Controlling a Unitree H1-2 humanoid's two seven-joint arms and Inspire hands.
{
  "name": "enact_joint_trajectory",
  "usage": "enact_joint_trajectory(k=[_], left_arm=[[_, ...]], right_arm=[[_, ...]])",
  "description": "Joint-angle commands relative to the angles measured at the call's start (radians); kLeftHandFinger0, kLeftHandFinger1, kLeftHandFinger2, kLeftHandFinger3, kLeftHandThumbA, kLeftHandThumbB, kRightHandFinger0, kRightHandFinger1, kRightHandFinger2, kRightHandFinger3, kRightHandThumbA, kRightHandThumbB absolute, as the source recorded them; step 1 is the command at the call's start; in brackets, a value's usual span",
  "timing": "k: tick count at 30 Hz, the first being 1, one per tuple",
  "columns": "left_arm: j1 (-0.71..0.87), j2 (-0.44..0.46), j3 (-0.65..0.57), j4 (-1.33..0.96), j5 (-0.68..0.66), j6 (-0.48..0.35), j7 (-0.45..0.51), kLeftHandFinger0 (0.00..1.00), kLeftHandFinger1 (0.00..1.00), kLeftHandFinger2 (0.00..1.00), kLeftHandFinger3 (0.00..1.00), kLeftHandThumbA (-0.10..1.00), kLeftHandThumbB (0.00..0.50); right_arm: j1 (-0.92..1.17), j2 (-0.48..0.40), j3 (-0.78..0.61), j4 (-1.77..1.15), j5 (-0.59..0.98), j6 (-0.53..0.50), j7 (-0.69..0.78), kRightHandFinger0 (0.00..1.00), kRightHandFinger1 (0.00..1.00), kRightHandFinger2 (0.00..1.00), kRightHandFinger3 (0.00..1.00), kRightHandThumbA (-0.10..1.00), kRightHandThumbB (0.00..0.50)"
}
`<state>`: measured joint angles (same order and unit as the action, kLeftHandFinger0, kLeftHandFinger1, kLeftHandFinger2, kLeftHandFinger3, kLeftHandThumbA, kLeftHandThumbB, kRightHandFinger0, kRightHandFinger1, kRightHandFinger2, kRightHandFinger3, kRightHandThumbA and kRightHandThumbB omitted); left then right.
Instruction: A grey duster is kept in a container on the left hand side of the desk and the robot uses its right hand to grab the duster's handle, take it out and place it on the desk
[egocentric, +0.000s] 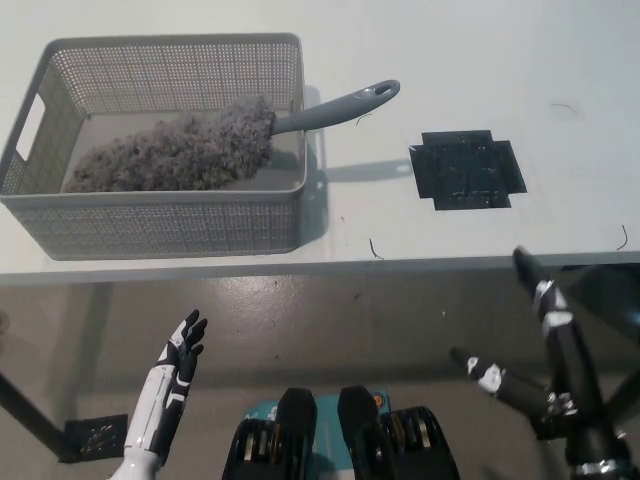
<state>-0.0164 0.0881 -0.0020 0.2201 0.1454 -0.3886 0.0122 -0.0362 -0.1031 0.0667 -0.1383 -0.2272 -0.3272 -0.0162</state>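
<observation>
Right hand (570, 385), the black one, is at the lower right corner of the view, below the front edge of the desk and well apart from everything on it; its fingers are spread apart and it holds nothing. Biggest in the view is the white desk (480, 60), which fills the whole upper half. Under its front edge one sees the grey-brown floor (330, 310). On the left side of the desk stands a grey basket (150, 225) with walls full of small holes and a cut-out grip in its left end. Inside the basket lies the grey duster (180, 150), with its fluffy head stretched across the bottom from the left end toward the back right corner. The duster's handle (340, 105) is smooth and grey; it rests on the right rim of the basket and sticks out over the desk, pointing to the upper right, and it has a hole at its end. To the right of the basket, apart from it, a black square patch (467, 170) with notched corners lies flat on the desk. White left hand (183, 350) rests at the lower left, below the desk edge, with its dark fingertips pointing up, a little apart and holding nothing. Near the front edge of the desk there is a small dark thread (375, 248).
</observation>
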Motion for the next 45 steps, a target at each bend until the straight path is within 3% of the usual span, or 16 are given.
enact_joint_trajectory(k=[1, 6, 11, 22, 24, 26, 45], left_arm=[[-0.020, 0.014, -0.003, -0.012, 0.030, -0.081, 0.026, 1.00, 1.00, 1.00, 1.00, 1.00, 0.116], [-0.023, 0.018, -0.006, -0.011, 0.041, -0.080, 0.023, 1.00, 1.00, 1.00, 1.00, 1.00, 0.111], [-0.023, 0.018, -0.011, -0.016, 0.044, -0.070, 0.016, 1.00, 1.00, 1.00, 1.00, 1.00, 0.121], [-0.026, 0.019, -0.018, -0.010, 0.047, -0.073, 0.009, 1.00, 1.00, 1.00, 1.00, 1.00, 0.149], [-0.028, 0.022, -0.019, -0.003, 0.050, -0.080, 0.012, 1.00, 1.00, 1.00, 1.00, 1.00, 0.142], [-0.025, 0.019, -0.018, -0.012, 0.057, -0.066, 0.014, 1.00, 1.00, 1.00, 1.00, 1.00, 0.172], [-0.038, 0.038, -0.039, -0.004, 0.053, -0.081, -0.003, 1.00, 1.00, 1.00, 1.00, 1.00, 0.180]], right_arm=[[-0.132, -0.066, -0.018, -0.346, -0.312, 0.259, 0.151, 1.00, 1.00, 1.00, 1.00, 0.99, 0.321], [-0.397, -0.076, 0.027, -0.489, -0.553, 0.447, 0.414, 1.00, 1.00, 1.00, 1.00, 0.91, 0.452], [-0.588, -0.054, 0.096, -0.408, -0.700, 0.482, 0.534, 1.00, 1.00, 1.00, 1.00, 0.93, 0.499], [-0.867, -0.015, 0.239, -0.058, -0.867, 0.583, 0.595, 1.00, 1.00, 1.00, 1.00, 1.00, 0.500], [-0.895, -0.009, 0.254, -0.004, -0.872, 0.602, 0.579, 1.00, 1.00, 1.00, 1.00, 0.96, 0.500], [-0.939, -0.001, 0.281, 0.100, -0.883, 0.615, 0.538, 1.00, 1.00, 1.00, 1.00, 0.95, 0.500], [-1.136, 0.042, 0.406, 0.641, -0.850, 0.750, 0.430, 1.00, 1.00, 1.00, 1.00, 0.89, 0.500]])
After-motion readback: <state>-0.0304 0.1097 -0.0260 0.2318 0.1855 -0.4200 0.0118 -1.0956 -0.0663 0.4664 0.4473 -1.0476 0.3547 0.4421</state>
